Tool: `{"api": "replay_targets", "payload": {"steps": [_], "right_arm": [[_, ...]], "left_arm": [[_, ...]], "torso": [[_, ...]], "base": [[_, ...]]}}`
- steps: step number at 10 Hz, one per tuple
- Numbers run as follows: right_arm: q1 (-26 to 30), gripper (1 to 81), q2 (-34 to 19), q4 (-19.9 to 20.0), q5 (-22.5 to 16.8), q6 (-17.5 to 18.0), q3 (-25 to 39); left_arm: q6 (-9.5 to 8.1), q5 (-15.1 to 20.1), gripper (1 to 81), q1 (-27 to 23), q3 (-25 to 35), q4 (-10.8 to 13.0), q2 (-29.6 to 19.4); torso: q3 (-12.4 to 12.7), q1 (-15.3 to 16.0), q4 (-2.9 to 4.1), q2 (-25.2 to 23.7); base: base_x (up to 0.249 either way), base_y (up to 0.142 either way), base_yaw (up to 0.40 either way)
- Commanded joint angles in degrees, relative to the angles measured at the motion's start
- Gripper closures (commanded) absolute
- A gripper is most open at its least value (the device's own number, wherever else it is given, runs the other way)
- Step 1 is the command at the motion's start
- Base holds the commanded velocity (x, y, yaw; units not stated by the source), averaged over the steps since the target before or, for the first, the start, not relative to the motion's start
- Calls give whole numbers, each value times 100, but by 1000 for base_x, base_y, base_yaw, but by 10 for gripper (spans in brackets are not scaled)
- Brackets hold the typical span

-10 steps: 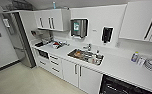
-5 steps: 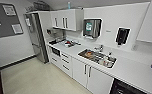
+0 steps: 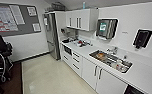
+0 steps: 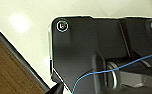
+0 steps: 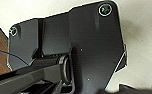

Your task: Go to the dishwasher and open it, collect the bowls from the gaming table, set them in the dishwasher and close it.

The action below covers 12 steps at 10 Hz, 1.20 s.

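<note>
**Kitchen run swings into view; dishwasher at the picture's corner**

While you look at the head view, notice first that the whole picture has shifted against the two earlier ones: the camera has turned with the robot, the kitchen itself has not moved. The white counter now runs more steeply toward the lower right, and the noticeboard on the left wall takes more room than before. I judge from this that the robot is turning and backing along the pale floor away from the cabinets, so the first step, reaching the dishwasher, is under way and not finished.

Next in size, the tall steel fridge stands at the far end of the counter, with white wall cabinets beside it. The sink is set in the counter and holds some dishes; I cannot tell what they are.

The dishwasher is, I believe, the dark patch under the counter at the lower right edge, just past the white handled doors. So little of it shows that you cannot judge if it is closed or not.

Both wrist views look down at the pale floor and a strip of brown floor. Whether the left or the right pincer is open or closed, I cannot tell.
</note>
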Motion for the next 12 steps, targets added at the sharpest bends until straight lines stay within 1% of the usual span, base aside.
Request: {"api": "replay_targets", "payload": {"steps": [1, 2, 5, 7, 12], "right_arm": [[233, 10, -20, -11, -327, -141, -38], [224, 10, -20, -11, -327, -211, -38], [224, 10, -20, -11, -327, -211, -38], [233, 10, -29, -11, -327, -202, -82], [242, 10, 6, -20, -327, -211, -82]], "left_arm": [[60, 296, 10, -259, -21, 14, -22], [60, 296, 10, -259, -21, 14, -13], [60, 304, 10, -259, -21, 23, 14], [60, 304, 10, -259, -21, 93, 14], [60, 313, 10, -259, -30, 111, 31]], "torso": [[0, 0, 0, 0], [0, 0, 0, 0], [0, 0, 0, 0], [0, 0, 0, 0], [0, 0, 0, 0]], "base": [[0, 0, 368], [0, 0, 368], [0, 0, 368], [0, 0, 368], [0, 0, 368]]}}
